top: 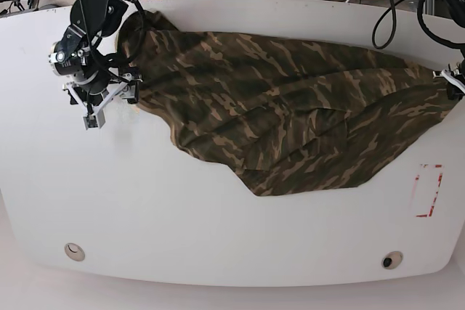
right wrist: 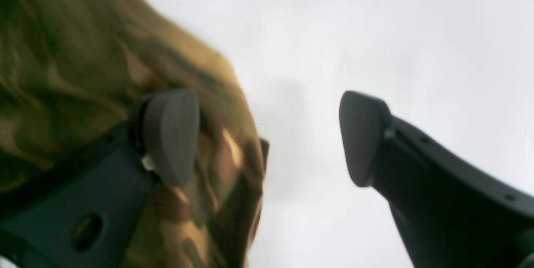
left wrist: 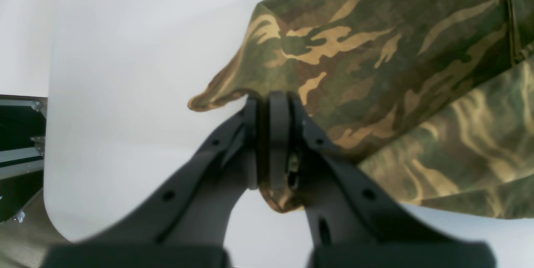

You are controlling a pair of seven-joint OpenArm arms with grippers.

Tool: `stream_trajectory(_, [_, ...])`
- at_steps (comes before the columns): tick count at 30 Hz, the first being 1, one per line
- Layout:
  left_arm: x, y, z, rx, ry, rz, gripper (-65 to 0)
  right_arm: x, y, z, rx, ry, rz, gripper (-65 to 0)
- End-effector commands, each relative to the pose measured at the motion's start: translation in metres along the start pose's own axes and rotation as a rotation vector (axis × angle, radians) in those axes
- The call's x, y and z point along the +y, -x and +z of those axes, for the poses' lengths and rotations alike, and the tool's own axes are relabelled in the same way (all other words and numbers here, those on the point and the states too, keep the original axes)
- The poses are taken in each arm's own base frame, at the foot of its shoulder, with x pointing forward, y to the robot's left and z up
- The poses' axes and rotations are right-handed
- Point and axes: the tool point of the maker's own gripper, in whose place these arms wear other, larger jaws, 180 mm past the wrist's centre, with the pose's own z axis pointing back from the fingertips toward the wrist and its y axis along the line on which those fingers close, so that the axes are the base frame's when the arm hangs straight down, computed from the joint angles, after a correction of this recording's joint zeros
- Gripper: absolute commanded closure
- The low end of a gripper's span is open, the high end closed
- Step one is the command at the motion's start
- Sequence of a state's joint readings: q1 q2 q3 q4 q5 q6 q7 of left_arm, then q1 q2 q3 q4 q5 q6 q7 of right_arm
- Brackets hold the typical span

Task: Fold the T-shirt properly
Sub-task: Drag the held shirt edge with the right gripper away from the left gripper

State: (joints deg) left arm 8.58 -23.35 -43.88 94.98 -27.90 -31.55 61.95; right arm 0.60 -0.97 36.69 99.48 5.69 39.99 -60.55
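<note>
shirt: the T-shirt (top: 290,121) lies spread but rumpled across upper-mid desk (top: 182,230), stretched between both arms; lower fold bunched to a point toward desk centre.
L arm: left gripper (left wrist: 273,105), fingers (left wrist: 278,134) clamped tight on a pinch of camo hem; small tail of cloth pokes out below the pads. In base view it sits at the far right desk edge.
R arm: right gripper (right wrist: 267,134), fingers (right wrist: 171,134) spread wide, nothing held; one pad lies against or just over the cloth, the other over bare desk. View is blurred.
risk 1: only one corner is held. If L pulls now, shirt prob. drags and skews rather than flattens, bc the other end is loose.
risk 2: L pinch looks shallow, near the hem. A hard tug could slip it out.
risk 3: R closing from here may grab a thick wad or several layers, not a single edge, giving a lopsided fold.
risk 4: L hold is right at the desk rim; cloth there could droop over the side.
edges: shirt's top edge runs near the back rim; a red-outlined rectangle mark (top: 427,190) and two round holes (top: 73,251) sit clear of the cloth.
room: wide bare desk in front of the shirt, so folding toward the front is best. Little room behind or on the right.
</note>
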Motion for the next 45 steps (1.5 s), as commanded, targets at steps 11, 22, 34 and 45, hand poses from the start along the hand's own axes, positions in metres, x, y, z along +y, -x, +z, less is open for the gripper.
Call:
stream_trajectory(11, [0.01,-0.016,0.007,-0.043,-0.027,-0.019,-1.0,0.026,-0.069,-0.041,-0.113,-0.203,-0.11,-50.1])
stream_trajectory(22, [-0.007,-0.009,0.0,-0.009,0.014,-0.058,-0.7,0.058,-0.1,-0.078,-0.121,-0.355,-0.198,-50.1])
stream_trajectory(34, [-0.012,-0.005,-0.002,-0.007,0.024,-0.045,-0.7,0.111,-0.091,-0.101,-0.061,-0.471,-0.136,-49.9])
stream_trajectory(45, [-0.011,-0.005,-0.002,-0.008,0.023,-0.044,-0.7,0.118,-0.075,-0.1,-0.041,-0.473,-0.134,-33.0])
